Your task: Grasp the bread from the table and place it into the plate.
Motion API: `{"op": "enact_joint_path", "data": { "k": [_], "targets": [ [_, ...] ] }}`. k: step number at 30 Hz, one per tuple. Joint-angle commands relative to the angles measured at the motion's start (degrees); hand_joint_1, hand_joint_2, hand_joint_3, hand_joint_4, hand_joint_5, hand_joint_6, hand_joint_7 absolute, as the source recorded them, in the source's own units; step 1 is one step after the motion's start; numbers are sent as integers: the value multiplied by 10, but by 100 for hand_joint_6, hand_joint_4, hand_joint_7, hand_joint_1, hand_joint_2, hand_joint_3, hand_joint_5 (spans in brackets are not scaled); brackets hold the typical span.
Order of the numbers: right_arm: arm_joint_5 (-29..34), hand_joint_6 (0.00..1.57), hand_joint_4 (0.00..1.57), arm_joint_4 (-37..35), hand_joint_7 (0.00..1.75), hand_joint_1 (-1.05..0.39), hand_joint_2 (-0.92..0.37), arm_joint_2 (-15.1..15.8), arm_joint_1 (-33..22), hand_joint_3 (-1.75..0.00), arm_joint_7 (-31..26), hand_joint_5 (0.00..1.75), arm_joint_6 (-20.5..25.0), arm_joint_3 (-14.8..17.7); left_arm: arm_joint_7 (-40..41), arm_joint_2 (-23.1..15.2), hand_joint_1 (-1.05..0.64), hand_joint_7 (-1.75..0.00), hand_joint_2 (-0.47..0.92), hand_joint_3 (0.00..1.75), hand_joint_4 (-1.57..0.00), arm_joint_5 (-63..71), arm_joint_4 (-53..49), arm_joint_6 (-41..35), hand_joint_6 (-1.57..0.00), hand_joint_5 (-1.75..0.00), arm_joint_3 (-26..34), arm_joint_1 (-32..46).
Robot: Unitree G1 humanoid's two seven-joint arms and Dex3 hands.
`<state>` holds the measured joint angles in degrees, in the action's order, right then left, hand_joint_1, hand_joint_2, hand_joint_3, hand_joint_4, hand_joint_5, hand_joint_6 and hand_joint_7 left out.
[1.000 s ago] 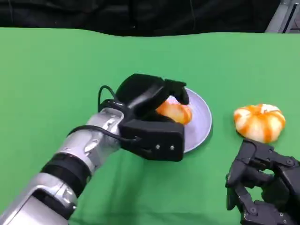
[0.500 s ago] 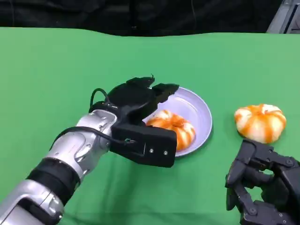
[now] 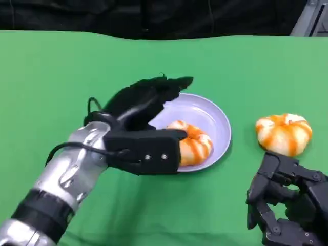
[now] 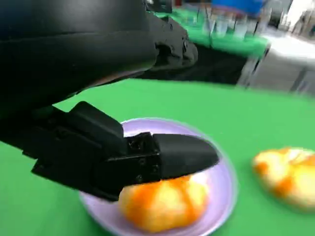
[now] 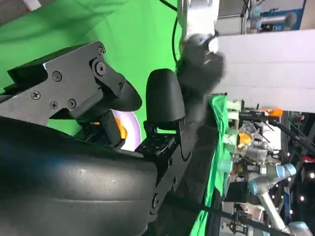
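Seen from the head view: bread [image 3: 190, 142], orange-striped, lying inside the lilac plate [image 3: 215, 119] near the middle of the green tabletop [image 3: 56, 82], toward the plate's near rim. Just beside it, hovering at the plate's left edge, the left hand [image 3: 146, 110], released and holding nothing, fingers [image 3: 171, 83] stretched out over the plate's far-left rim, thumb apart below and close to the bread's left side. Behind it, a silver forearm [image 3: 72, 174] running back toward the tabletop's near left corner.

Off the plate to its right, toward the tabletop's right edge, a second orange-striped bun [image 3: 284, 132], resting on the green cloth. At the near right corner, the right hand [image 3: 287, 205], fingers curled in on themselves with nothing between them, near that second bun yet apart from it.

From the left wrist view: black thumb [image 4: 167, 157] just above the bread [image 4: 165, 204] in the plate [image 4: 224, 196], no contact discernible, second bun [image 4: 288, 174] blurred beyond the rim.

From the right wrist view: black shell and curled fingers [image 5: 165, 96] up close, green cloth behind.
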<state>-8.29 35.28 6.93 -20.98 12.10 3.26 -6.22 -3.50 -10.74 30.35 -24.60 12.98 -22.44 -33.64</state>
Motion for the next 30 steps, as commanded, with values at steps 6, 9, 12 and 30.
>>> {"op": "enact_joint_path", "data": {
  "k": [6, 9, 12, 30],
  "targets": [
    [1, 67, 78, 2, 153, -6, -65, 3, 2, -109, -3, 175, 2, 3, -53, 11, 0, -63, 65, 91, -94, -165, 140, -14, -101, -91, 89, 111],
    [1, 66, 78, -1, 153, -5, -66, 3, 5, -109, -3, 175, 0, 4, -96, 12, 1, -136, 42, 139, -94, -261, 240, -65, -89, -151, 127, 174],
    [3, 66, 78, -4, 152, -5, -65, 6, 12, -107, -5, 175, 11, 11, -142, -7, -1, -165, 43, 148, -94, -439, 407, -179, -81, -171, 207, 302],
    [-11, 66, 76, -71, 151, -2, -67, 16, 40, -105, 26, 175, -22, 49, -232, -30, 5, -169, 63, 130, -90, -677, 531, -276, -72, -175, 344, 546]
  ]
}}
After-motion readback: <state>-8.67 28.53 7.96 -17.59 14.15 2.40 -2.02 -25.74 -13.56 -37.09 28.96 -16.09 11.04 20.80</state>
